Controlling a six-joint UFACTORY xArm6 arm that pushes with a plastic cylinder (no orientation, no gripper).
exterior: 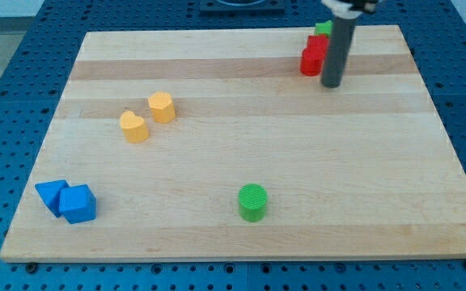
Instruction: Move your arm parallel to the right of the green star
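Two blue blocks [67, 200] lie touching at the board's [217, 97] bottom left corner. Further right, two yellow blocks [147, 117] sit just beside each other. A green cylinder [252, 202] stands near the bottom edge, at the middle. At the top right a red block [312, 56] touches a green block [323, 29], partly hidden behind my rod, so I cannot tell its shape. My tip [332, 84] is moving just right of the red block and grasps nothing.

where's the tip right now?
My tip is moving near the view's top right, just right of the red block, below the partly hidden green block.
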